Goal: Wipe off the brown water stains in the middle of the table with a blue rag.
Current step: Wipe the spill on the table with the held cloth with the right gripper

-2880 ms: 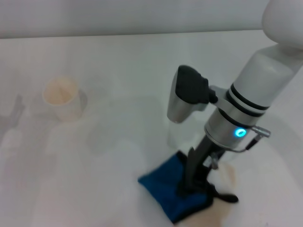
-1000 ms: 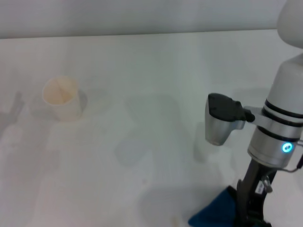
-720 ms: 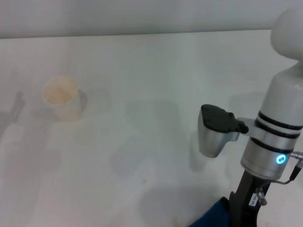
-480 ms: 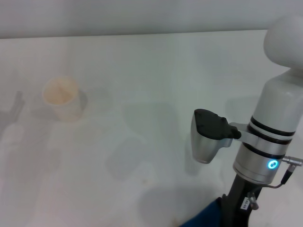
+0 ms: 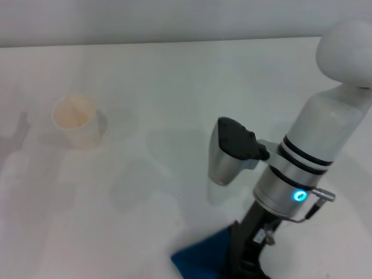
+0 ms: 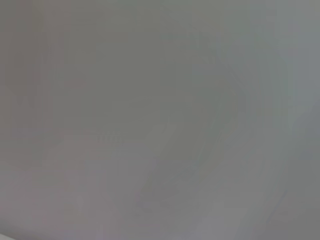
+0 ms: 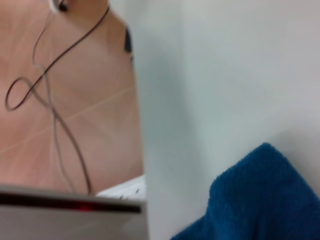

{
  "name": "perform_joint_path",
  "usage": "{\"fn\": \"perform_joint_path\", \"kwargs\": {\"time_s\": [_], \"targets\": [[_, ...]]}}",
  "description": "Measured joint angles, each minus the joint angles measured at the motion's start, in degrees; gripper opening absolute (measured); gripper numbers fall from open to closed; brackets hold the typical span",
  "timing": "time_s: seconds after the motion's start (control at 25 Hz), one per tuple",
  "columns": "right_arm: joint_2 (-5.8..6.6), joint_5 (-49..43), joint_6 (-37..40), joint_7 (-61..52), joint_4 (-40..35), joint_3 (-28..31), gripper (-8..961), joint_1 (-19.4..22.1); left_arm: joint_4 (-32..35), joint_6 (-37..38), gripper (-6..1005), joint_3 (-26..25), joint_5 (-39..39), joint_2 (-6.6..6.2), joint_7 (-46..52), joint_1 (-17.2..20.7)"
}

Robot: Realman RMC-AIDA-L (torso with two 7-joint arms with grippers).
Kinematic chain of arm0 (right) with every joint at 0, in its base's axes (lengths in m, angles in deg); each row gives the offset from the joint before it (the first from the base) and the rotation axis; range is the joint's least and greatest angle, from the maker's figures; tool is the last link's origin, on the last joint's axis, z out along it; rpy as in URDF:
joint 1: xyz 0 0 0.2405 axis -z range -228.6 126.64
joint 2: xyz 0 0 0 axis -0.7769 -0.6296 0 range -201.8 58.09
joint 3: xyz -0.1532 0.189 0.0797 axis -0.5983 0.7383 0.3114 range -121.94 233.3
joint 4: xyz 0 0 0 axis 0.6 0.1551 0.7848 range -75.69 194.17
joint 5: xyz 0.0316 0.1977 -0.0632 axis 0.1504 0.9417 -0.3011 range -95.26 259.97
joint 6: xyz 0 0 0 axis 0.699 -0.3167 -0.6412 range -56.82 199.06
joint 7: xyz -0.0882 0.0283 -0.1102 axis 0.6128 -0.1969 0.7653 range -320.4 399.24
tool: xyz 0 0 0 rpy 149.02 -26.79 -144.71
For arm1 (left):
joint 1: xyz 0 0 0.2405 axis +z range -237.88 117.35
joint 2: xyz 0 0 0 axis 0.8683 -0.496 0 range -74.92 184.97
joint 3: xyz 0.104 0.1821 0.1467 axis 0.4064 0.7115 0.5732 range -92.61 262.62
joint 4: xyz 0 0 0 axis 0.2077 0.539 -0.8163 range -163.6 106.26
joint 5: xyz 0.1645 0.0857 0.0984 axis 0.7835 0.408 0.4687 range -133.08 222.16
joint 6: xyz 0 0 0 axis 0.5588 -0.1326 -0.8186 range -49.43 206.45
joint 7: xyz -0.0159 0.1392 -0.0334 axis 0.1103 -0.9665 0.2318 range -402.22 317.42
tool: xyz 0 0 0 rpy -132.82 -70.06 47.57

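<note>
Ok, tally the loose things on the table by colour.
Blue: 1, the blue rag, held in the right gripper.
Cream: 1, the paper cup.
Total: 2 on the table.

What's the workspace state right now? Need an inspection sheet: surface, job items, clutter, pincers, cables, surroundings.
Surface: white table, smooth; no brown water stains visible in any view.
Job's things: blue rag at the near edge of the head view, under the right arm; also seen in the right wrist view, held in the right pincer.
Clutter: cream paper cup, upright, far on the robot's left, apart from the rag.
Pincers: right pincer down at the rag, fingertips cut off by the frame edge. Left pincer: not in view.
Cables: thin dark cables on the floor beyond the table edge, right wrist view.
Surroundings: tan floor; left wrist view shows only blank grey.
</note>
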Motion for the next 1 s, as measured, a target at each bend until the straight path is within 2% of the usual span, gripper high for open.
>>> {"fn": "perform_joint_path", "kwargs": {"time_s": [0.56, 0.76, 0.88, 1.0], "targets": [[0.01, 4.07, -17.58, -2.20, 0.22, 1.29, 48, -0.13, 0.00, 0.01, 868, 0.02, -0.01, 0.09, 0.00, -0.32], [0.27, 4.29, -23.68, -3.97, 0.36, 1.83, 48, 1.31, 0.00, -0.01, 868, 0.00, -0.01, 0.10, 0.00, -0.43], [0.56, 4.01, -22.70, -3.88, 0.50, 3.16, 47, 1.76, 0.00, -0.01, 868, 0.00, -0.01, 0.17, 0.00, -0.49], [0.82, 3.48, -18.01, -3.24, 0.44, 4.41, 47, 1.87, 0.00, 0.00, 868, 0.00, -0.01, 0.20, 0.00, -0.49]]}}
